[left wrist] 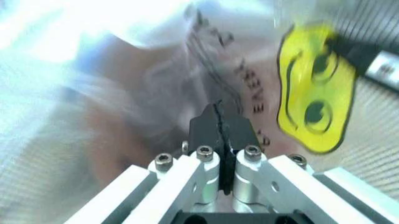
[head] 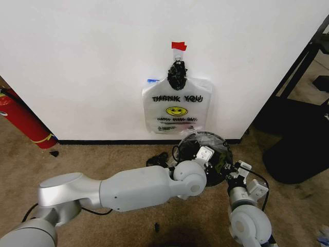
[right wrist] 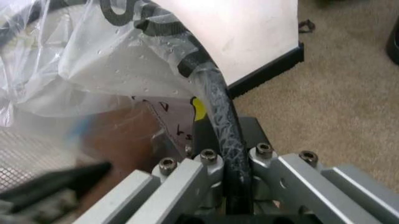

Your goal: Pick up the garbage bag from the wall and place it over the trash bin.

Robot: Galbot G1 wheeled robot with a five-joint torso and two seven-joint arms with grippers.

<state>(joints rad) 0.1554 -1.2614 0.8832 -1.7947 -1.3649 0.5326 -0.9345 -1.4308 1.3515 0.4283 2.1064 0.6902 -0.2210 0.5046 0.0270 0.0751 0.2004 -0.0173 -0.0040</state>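
**Right pincer at the bin's rim, left one inside, a bag across its mouth**

Nearest the robot, the right arm reaches up from the lower right of the head view, and the right pincer (head: 237, 172) sits at the near right edge of the trash bin (head: 218, 141). In the right wrist view this pincer (right wrist: 227, 161) is clenched on the bin's black rim (right wrist: 221, 116), with clear film draped over that rim. The left arm stretches across the carpet (head: 103, 159) from the left, and the left pincer (head: 204, 153) is inside the bin's mouth. In the left wrist view its black fingertips (left wrist: 206, 128) are pressed together, empty, inside the garbage bag (left wrist: 311, 88), whose yellow smiley and black print lie just beyond them. Farther back, a like bag (head: 176, 110) with "THANK YOU" and a smiley hangs on the white wall (head: 77, 62) under red tape (head: 178, 46). A red fire extinguisher (head: 23, 121) leans at far left.
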